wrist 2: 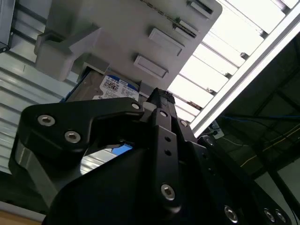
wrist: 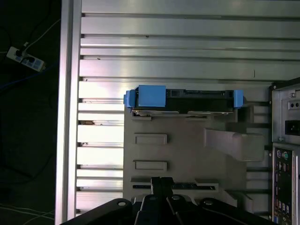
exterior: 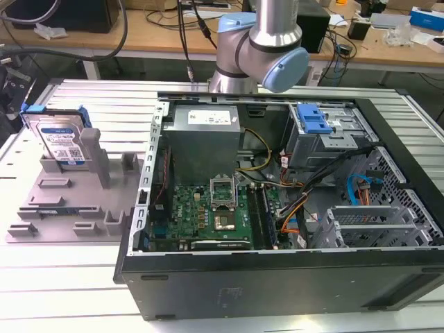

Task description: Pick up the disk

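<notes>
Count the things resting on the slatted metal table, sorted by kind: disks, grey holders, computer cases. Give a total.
Disk: 1
Grey holder: 1
Computer case: 1
Total: 3

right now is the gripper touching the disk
Apart. In the first wrist view the gripper sits clear of the disk, with a stretch of bare grey holder between them.

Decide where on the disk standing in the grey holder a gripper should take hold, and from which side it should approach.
Probably the free upper part, pinched across its two flat faces, coming straight down from above. The disk stands on edge in the grey holder, whose slot and uprights hem in its lower part, and blue rails cap both narrow ends.
</notes>
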Controlling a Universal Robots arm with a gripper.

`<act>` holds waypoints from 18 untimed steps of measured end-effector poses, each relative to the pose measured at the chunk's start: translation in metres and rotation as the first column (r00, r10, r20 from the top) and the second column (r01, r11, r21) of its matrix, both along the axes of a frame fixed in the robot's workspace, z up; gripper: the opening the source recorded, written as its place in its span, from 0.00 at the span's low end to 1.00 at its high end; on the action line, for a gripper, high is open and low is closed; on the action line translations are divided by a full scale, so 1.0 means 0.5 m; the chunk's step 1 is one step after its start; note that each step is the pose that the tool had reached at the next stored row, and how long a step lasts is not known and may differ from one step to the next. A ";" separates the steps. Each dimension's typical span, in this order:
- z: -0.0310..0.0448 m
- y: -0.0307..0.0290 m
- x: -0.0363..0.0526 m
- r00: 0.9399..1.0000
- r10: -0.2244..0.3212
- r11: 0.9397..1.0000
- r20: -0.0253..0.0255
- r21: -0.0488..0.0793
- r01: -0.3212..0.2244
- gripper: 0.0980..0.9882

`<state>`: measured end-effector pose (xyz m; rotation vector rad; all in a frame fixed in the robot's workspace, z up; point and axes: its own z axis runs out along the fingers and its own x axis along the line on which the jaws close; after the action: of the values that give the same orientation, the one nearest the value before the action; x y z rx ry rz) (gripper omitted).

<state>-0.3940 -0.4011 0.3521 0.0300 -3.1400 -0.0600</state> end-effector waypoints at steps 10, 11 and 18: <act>0.000 0.000 0.000 0.988 0.152 0.988 0.000 0.000 -0.152 0.01; 0.000 0.000 0.000 0.986 0.165 0.986 0.000 0.000 -0.165 0.01; 0.000 0.000 0.002 0.952 0.306 0.952 0.000 0.000 -0.306 0.01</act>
<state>-0.3928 -0.4012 0.3519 0.5142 -3.0919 -0.0584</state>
